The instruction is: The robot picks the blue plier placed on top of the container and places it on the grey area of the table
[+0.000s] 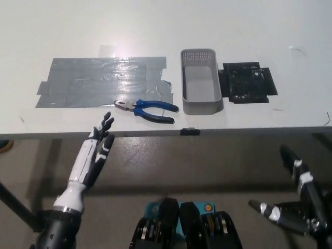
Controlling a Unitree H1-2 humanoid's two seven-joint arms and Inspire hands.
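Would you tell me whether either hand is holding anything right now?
Neither: left hand and right hand are open, and the blue pliers lie untouched.

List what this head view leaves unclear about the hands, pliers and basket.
- Right hand: cut off by the bottom-right edge.
- Blue pliers: glare on the grey tape hides whether the jaws lie on it.
- Black patch beside the basket: too dark to identify.
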